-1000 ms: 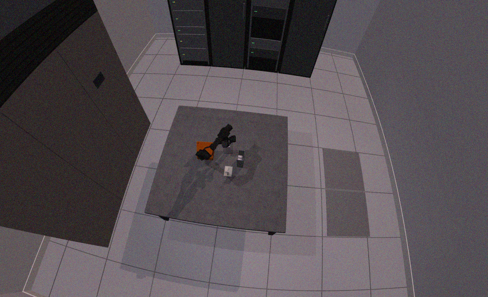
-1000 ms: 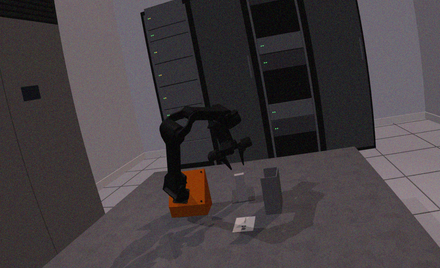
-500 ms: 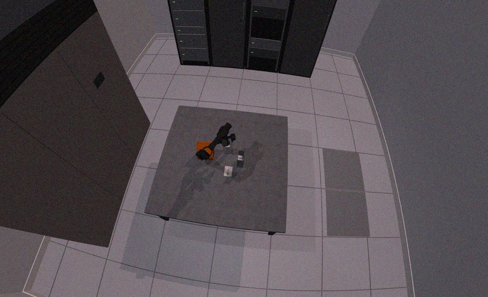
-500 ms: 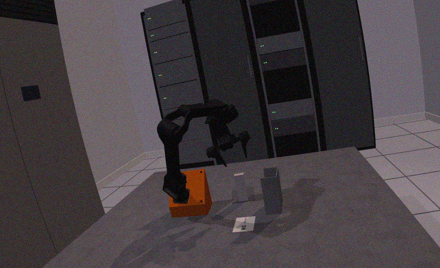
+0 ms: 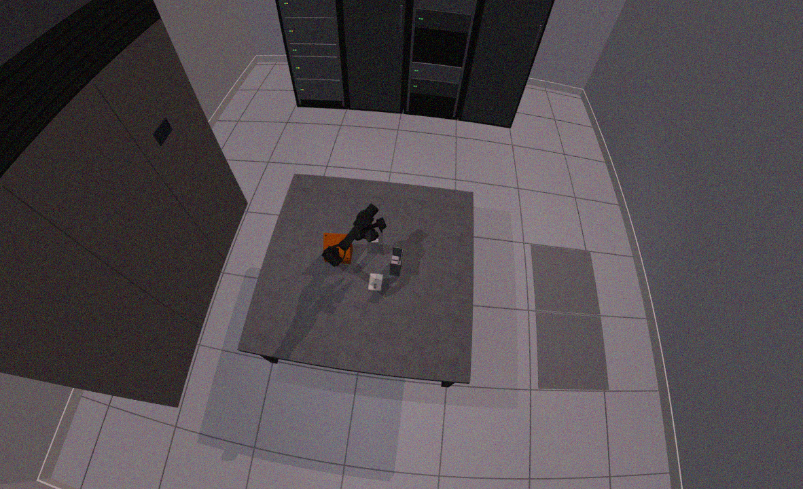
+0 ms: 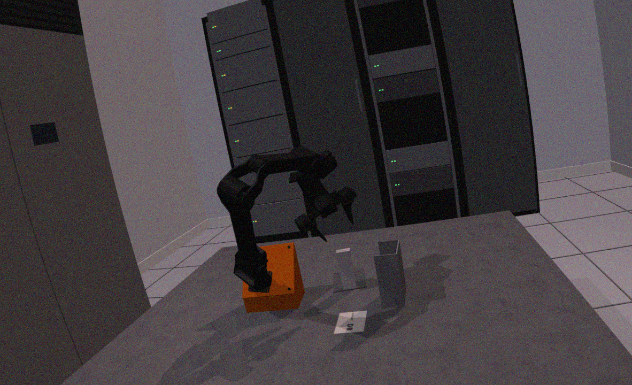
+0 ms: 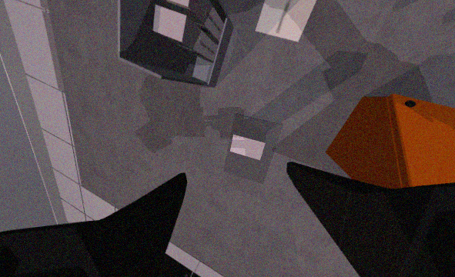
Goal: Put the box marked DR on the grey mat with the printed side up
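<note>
Exterior view gives a flat card marked DR [image 5: 375, 281] [image 6: 350, 322] [image 7: 286, 17] lying printed side up on the tabletop [image 5: 435, 316] [image 6: 452, 306] [image 7: 212, 215], outside the bin. Near it the tall grey bin [image 5: 395, 272] [image 6: 388, 282] [image 7: 221, 54] stands upright, and the top and wrist views show pale box ends [image 5: 395, 258] [image 7: 169, 23] inside, their codes unreadable. Beside the bin, apart from it, is a box with a pale top [image 5: 374, 241] [image 6: 344, 268] [image 7: 247, 147], upright on the grey mat. Above that box hangs the gripper [image 5: 377, 229] [image 6: 339, 232] [image 7: 236, 171], fingers spread wide with nothing between them, tilted and well apart from the DR card. Farther out, the black arm [image 6: 244, 224] rises from its orange base [image 5: 328, 238] [image 6: 279, 301] [image 7: 435, 146]
</note>
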Available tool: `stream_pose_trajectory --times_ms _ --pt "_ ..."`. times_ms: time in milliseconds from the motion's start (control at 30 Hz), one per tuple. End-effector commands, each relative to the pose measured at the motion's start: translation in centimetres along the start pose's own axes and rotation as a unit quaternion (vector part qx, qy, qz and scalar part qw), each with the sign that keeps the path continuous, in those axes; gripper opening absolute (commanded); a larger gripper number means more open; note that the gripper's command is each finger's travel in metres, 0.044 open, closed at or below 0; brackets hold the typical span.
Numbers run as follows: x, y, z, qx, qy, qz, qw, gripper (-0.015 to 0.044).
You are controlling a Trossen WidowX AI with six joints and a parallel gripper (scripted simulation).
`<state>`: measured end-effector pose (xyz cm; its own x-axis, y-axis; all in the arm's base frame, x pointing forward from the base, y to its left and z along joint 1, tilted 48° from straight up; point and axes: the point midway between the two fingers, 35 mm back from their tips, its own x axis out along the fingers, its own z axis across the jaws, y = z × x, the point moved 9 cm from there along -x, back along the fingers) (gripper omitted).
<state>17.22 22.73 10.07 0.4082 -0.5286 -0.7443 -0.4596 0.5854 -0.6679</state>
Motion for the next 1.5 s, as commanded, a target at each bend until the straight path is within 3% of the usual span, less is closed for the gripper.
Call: stream_pose_trajectory --times_ms 0,667,1467 --pt "0.0 -0.3 -0.6 -0.041 -0.021 0.006 0.999 0.044" --pt "0.1 -1.1 -2.1 -0.179 -0.089 0.02 0.98 0.044" --pt "0.7 -2.8 -3.6 -0.353 -0.175 0.045 0.918 0.044"
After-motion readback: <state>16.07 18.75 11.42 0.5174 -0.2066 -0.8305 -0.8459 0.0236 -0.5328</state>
